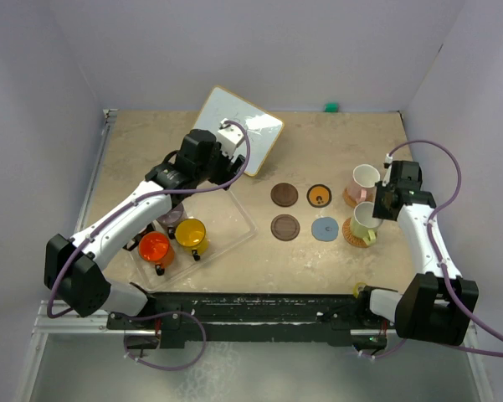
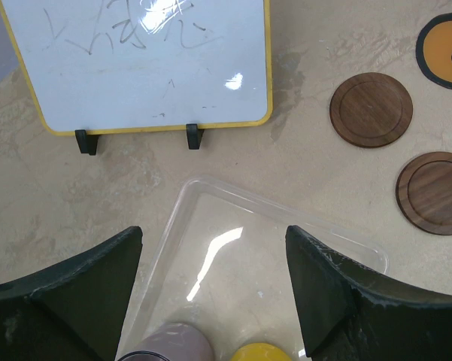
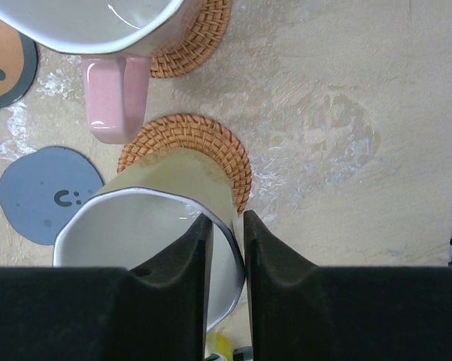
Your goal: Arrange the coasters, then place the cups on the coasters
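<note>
On the left, hangs the left gripper [image 2: 214, 235] above the clear plastic tray [image 1: 244, 219], jaws spread wide with nothing between. In that tray: the orange-red mug [image 1: 155, 248], the yellow mug [image 1: 191, 234] just beside it, the mauve-grey mug [image 2: 169, 343] partly hidden under the arm. Behind the tray, a yellow-framed whiteboard [image 1: 238, 138] propped on its feet. At mid-table, four coasters in a two-by-two block: a dark brown coaster [image 1: 284, 195] and the orange-centred coaster [image 1: 319, 195] at the back, a second dark brown coaster [image 1: 284, 227] and the blue-grey coaster [image 1: 325, 228] in front. On the right, on the far woven coaster [image 3: 203, 37] the white-pink mug [image 1: 364, 179], on the near woven coaster [image 3: 210, 143] the pale yellow-green mug [image 1: 364, 219]. Straddles that mug's rim with the right gripper [image 3: 227, 219], one finger inside, one outside, jaws close together; cannot tell whether pinching the wall or just clear of it.
</note>
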